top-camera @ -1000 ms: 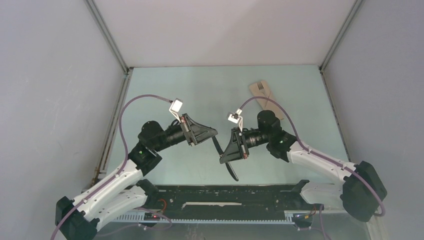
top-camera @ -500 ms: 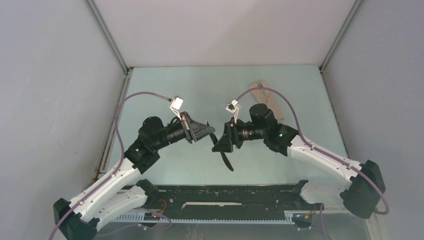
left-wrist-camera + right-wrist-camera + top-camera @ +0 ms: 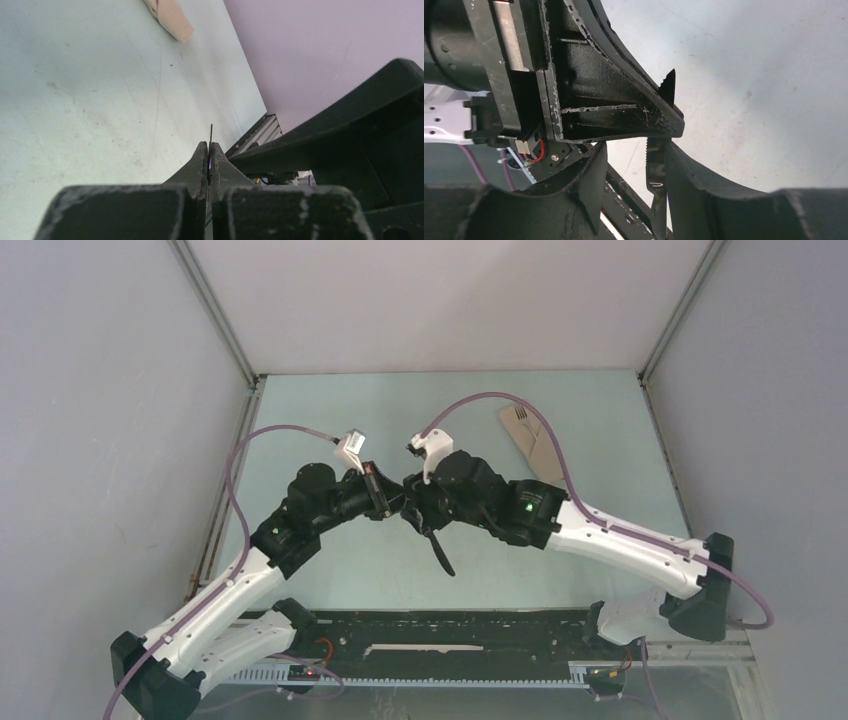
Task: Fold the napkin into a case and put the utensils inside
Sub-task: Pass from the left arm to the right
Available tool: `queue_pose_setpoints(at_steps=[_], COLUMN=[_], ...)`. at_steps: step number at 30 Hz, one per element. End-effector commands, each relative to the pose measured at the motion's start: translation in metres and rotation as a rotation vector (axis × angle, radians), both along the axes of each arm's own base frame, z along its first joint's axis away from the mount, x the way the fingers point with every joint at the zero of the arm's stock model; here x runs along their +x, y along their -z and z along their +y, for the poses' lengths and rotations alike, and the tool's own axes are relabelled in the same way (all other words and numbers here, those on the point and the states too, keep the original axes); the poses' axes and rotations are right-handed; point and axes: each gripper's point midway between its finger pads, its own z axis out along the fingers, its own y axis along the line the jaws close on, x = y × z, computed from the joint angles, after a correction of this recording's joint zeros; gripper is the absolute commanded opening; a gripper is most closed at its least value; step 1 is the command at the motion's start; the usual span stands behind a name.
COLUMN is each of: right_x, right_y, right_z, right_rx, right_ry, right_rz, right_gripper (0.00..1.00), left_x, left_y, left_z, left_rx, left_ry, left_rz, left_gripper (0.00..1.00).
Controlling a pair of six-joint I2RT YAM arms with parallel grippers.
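The black knife [image 3: 438, 548] hangs in the air over the middle of the table, handle down. My left gripper [image 3: 398, 502] is shut on its blade; in the left wrist view the thin blade edge [image 3: 211, 134] sticks out past the closed left gripper [image 3: 208, 146]. My right gripper [image 3: 420, 512] stands open around the knife [image 3: 656, 172], which lies against one of its fingers [image 3: 689, 175]. The tan napkin, folded into a narrow case [image 3: 538, 443], lies at the far right with the silver fork's tines [image 3: 520, 412] poking out of its far end.
Both arms meet nose to nose over the table's middle, and the left gripper's body [image 3: 599, 95] fills the upper left of the right wrist view. A purple cable [image 3: 500, 398] arcs above the right arm. The black rail [image 3: 450, 635] runs along the near edge.
The left gripper closed on the knife blade and the right gripper opened off it. Both grippers and the knife shifted left and slightly farther from the near edge.
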Motion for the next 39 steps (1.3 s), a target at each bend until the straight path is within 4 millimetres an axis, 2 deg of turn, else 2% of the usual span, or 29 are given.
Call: queue_pose_setpoints(at_steps=[1,7,12,26,34,39], right_x=[0.017,0.022,0.020,0.013,0.012,0.016], right_y=[0.007,0.009,0.005,0.008,0.012,0.013], right_z=[-0.009,-0.006,-0.001,0.003,0.007,0.009], right_rx=[-0.167,-0.201,-0.179,-0.188,-0.194,-0.210], right_ry=[0.053,0.078,0.067,0.045,0.029,0.037], right_rz=[-0.080,-0.097,-0.096,-0.091,-0.087,-0.099], right_gripper=[0.51,0.51,0.41,0.45,0.28,0.31], left_x=[0.005,0.004,0.005,0.009,0.008,0.008], left_y=[-0.032,-0.033,-0.032,-0.026,-0.023,-0.026], left_z=[0.000,0.004,0.004,0.006,0.005,0.004], left_rx=[-0.086,-0.097,-0.098,-0.095,-0.095,-0.106], left_ry=[-0.014,-0.026,-0.023,-0.031,-0.026,-0.020], left_rz=[-0.041,-0.043,-0.035,-0.017,-0.014,-0.018], left_gripper=[0.00,0.00,0.00,0.00,0.00,0.00])
